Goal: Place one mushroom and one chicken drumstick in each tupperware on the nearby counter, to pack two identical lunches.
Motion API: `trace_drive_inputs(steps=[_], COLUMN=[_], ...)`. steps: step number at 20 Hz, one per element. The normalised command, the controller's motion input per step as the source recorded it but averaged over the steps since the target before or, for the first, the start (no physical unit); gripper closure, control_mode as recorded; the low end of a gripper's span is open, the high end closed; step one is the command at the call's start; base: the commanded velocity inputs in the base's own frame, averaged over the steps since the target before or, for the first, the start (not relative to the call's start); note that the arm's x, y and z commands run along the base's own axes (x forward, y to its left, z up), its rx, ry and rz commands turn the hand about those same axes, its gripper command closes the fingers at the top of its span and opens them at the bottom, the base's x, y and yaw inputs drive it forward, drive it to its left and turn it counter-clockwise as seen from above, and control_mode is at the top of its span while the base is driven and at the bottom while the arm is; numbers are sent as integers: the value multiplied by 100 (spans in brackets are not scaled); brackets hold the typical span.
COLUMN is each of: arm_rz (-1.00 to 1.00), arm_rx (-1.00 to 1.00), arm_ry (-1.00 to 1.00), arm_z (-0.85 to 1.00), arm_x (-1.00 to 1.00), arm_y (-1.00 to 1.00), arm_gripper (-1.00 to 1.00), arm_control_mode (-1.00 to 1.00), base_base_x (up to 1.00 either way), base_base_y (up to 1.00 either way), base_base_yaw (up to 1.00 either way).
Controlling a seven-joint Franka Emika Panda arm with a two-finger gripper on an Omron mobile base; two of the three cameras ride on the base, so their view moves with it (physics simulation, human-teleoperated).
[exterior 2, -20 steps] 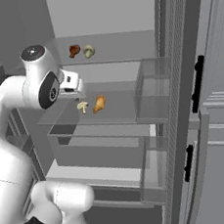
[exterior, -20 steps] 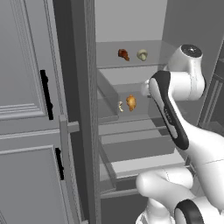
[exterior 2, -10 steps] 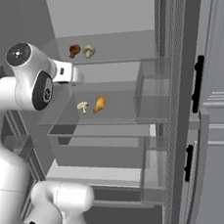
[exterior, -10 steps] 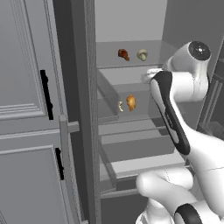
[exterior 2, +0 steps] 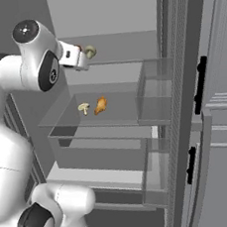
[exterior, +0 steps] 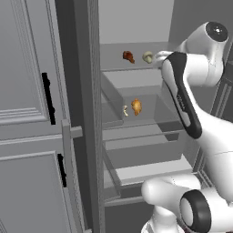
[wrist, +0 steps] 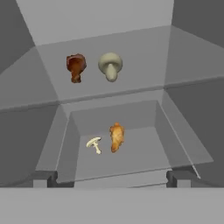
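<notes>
Left base view: inside the open fridge lie two drumsticks and two mushrooms. A dark brown drumstick [exterior: 129, 56] and a large pale mushroom [exterior: 148, 57] sit side by side on the upper shelf [exterior: 132, 66]; a golden drumstick [exterior: 136, 106] and a small mushroom [exterior: 125, 110] rest in the clear drawer [exterior: 113, 109] below. The white arm reaches toward the upper shelf, its hand just beside the large mushroom.

Right base view: the gripper [exterior 2: 82, 59] sits at the upper shelf's front, next to the large mushroom — the small pair lies apart in the drawer.

Hand view: four food items again, two up, two down. The dark finger tips [wrist: 41, 178] stand at the frame's far edges — jaws spread wide, holding nothing.
</notes>
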Motion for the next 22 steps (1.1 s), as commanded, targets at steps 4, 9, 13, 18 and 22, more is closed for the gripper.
trace_drive_inputs(steps=[4, 9, 13, 18, 22], arm_rz=[0, 0, 0, 0, 0], arm_rx=[1, -1, -4, -7, -1], arm_ry=[1, 0, 0, 0, 0], arm_z=[3, 0, -20, -39, -5], arm_x=[37, 45, 59, 49, 32], arm_y=[-2, 0, 0, 0, -5], arm_gripper=[-100, -100, -100, -100, -100], arm_control_mode=[-100, -100, -100, -100, -100], base_base_x=[0, 0, 0, 0, 0], base_base_y=[0, 0, 0, 0, 0], base_base_yaw=[0, 0, 0, 0, 0])
